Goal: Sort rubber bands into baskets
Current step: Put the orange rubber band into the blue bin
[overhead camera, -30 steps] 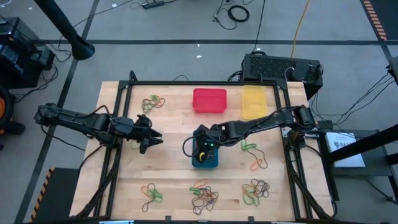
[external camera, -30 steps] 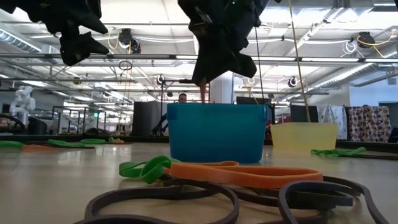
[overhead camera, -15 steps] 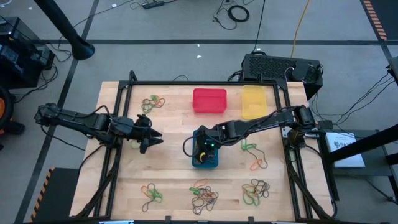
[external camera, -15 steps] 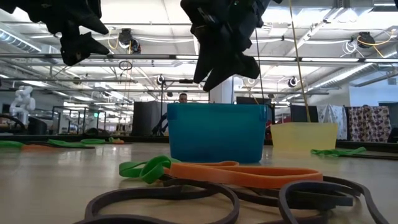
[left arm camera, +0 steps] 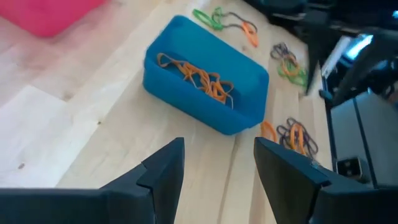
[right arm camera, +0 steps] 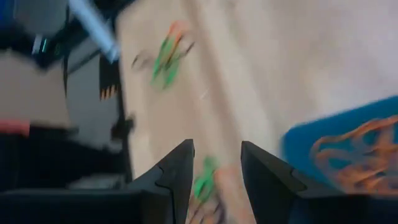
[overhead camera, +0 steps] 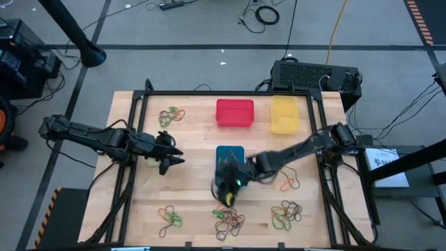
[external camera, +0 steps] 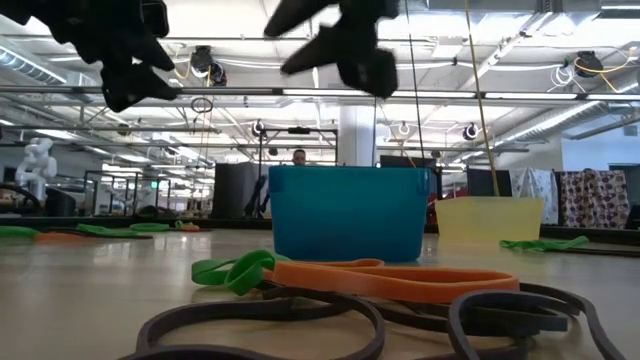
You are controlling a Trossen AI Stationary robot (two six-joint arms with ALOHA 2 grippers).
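The blue basket (overhead camera: pixel 230 152) stands mid-table with orange rubber bands (left arm camera: pixel 199 78) lying in it. The red basket (overhead camera: pixel 235 113) and the yellow basket (overhead camera: pixel 285 113) stand at the far side. My right gripper (overhead camera: pixel 224 194) hangs open above the table just near of the blue basket, with nothing between its fingers (right arm camera: pixel 216 149). A pile of rubber bands (overhead camera: pixel 228 219) lies on the table below and near of it. My left gripper (overhead camera: pixel 174 157) hovers open and empty to the left of the blue basket (left arm camera: pixel 186 99).
More piles of rubber bands (overhead camera: pixel 287 183) lie at the far left (overhead camera: pixel 171 115), near left (overhead camera: pixel 167 217), near right (overhead camera: pixel 286 213) and right of the blue basket. A black frame (overhead camera: pixel 139 174) borders the wooden table.
My right gripper has opened above the blue basket, then swung toward the table's near edge, tipping up a little. It now hangs past the basket's near side. My left gripper has stayed where it was.
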